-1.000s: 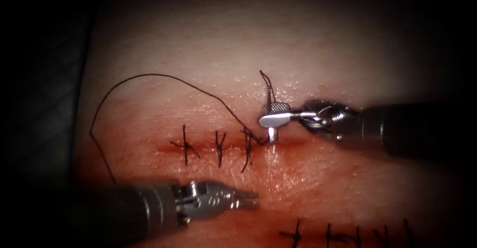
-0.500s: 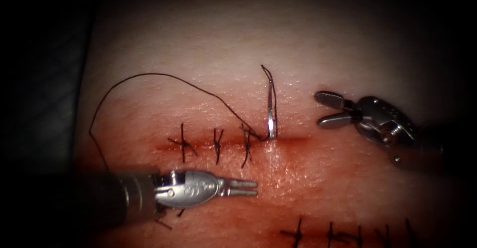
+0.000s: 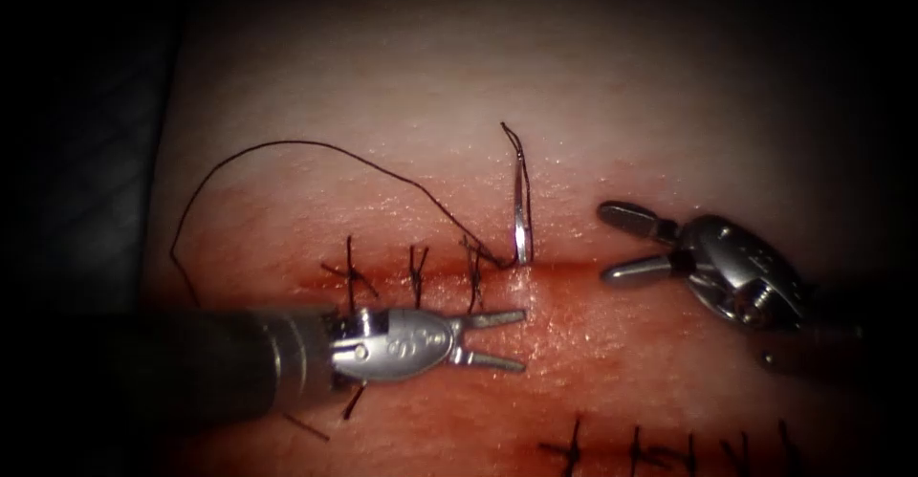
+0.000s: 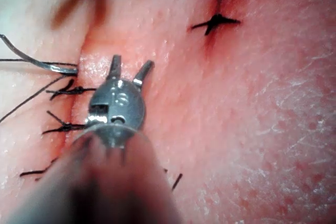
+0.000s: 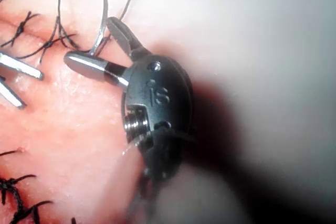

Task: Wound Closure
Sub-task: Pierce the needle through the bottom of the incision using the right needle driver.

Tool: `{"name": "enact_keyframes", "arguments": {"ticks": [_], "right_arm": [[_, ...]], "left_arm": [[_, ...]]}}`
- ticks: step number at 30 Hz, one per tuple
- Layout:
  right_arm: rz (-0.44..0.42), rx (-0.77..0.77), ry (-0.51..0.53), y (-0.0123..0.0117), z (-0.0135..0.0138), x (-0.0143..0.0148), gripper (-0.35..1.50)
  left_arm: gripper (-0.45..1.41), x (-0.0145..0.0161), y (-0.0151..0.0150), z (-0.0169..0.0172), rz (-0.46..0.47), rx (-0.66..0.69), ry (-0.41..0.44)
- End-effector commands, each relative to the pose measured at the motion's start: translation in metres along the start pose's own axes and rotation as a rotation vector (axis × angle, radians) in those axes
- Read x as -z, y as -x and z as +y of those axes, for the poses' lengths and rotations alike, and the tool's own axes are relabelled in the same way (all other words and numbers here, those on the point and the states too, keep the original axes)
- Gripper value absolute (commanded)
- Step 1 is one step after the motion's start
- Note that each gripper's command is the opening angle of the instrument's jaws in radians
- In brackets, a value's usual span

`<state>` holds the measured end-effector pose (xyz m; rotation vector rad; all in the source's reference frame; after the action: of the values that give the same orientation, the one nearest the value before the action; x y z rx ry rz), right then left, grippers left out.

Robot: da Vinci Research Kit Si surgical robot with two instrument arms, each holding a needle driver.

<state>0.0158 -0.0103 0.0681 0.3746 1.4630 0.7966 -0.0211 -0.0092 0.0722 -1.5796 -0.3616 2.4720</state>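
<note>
left tool (image 3: 497, 339) – jaws apart, empty | right tool (image 3: 622, 243) – agape (empty) | needle (image 3: 519, 219) in cut (image 3: 564, 267)

Right claw (image 3: 622, 244) released the needle (image 3: 518, 217); left claw (image 3: 512, 340) opened, apparently nearer the cut (image 3: 564, 267).

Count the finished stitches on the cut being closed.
3. All cross the cut left of the needle: stitches at and. The left claw covers their lower ends.
</note>
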Motion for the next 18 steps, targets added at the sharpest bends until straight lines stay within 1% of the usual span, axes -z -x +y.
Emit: {"name": "enact_keyframes", "arguments": {"ticks": [1, 3, 4, 5, 6, 9, 10, 12, 13, 14, 18], "right_arm": [[-0.024, -0.032, -0.003, 0.0001, 0.0006, -0.0017, 1.31], [-0.055, -0.062, -0.002, 0.0001, 0.0013, -0.0023, 1.3], [-0.067, -0.154, 0.009, 0.0003, 0.0022, -0.0028, 1.28], [-0.071, -0.187, 0.015, 0.0005, 0.0027, -0.0031, 1.28], [-0.089, -0.185, 0.017, 0.0012, 0.0034, -0.0035, 1.25], [-0.144, -0.207, 0.015, 0.0019, 0.0048, -0.0041, 1.21], [-0.156, -0.287, 0.029, 0.002, 0.0058, -0.0044, 1.21], [-0.153, -0.345, 0.042, 0.0021, 0.0066, -0.0047, 1.23], [-0.15, -0.398, 0.052, 0.0021, 0.0071, -0.005, 1.26], [-0.148, -0.41, 0.054, 0.0021, 0.0072, -0.0051, 1.26], [-0.144, -0.412, 0.063, 0.0021, 0.0069, -0.006, 1.36]], "left_arm": [[0.1, -0.0008, 0.0003, 0.0, -0.008, -0.003, 0.007], [0.1, -0.001, 0.0004, 0.0003, -0.026, -0.006, 0.018], [0.09, -0.0011, 0.0006, 0.0007, -0.041, -0.01, 0.028], [0.07, -0.0012, 0.0007, 0.0008, -0.048, -0.012, 0.033], [0.05, -0.0014, 0.0008, 0.0011, -0.061, -0.015, 0.04], [0.02, -0.0015, 0.0009, 0.0013, -0.071, -0.017, 0.046], [0.0, -0.0016, 0.0009, 0.0013, -0.076, -0.017, 0.05], [0.0, -0.0016, 0.0009, 0.0014, -0.081, -0.018, 0.053], [-0.02, -0.0016, 0.001, 0.0015, -0.088, -0.019, 0.054], [-0.03, -0.0017, 0.001, 0.0015, -0.09, -0.02, 0.056], [-0.05, -0.0017, 0.001, 0.0016, -0.093, -0.02, 0.057]]}}
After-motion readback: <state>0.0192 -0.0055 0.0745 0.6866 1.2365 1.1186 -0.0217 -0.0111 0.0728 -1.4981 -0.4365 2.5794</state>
